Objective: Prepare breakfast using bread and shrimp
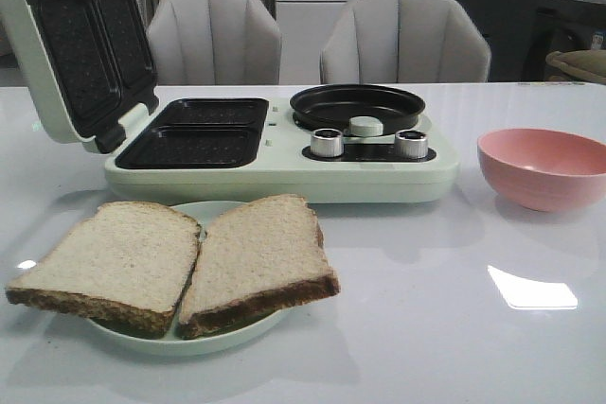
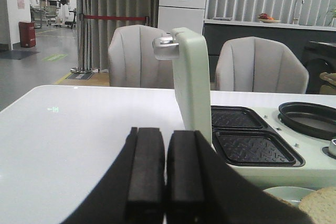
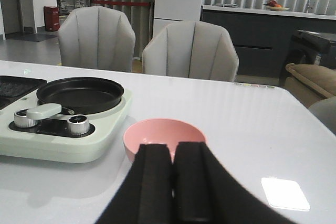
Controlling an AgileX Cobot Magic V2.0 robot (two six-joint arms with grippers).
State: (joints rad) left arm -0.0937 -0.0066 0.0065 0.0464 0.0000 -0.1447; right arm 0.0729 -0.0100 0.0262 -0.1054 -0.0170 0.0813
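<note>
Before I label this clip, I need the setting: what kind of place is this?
Probably a kitchen-style demo room: a white table holding a breakfast maker, a counter with a sink faucet, and a fridge behind.

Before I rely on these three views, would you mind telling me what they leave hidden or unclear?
- Shrimp: none visible; the pink bowl's inside is hidden by its near wall in the front view and by the right hand in the right wrist view.
- Bread: cut off at the left wrist view's corner.
- Plate: mostly covered by the bread in the front view.
- Left hand: only its closed fingers show.
</note>
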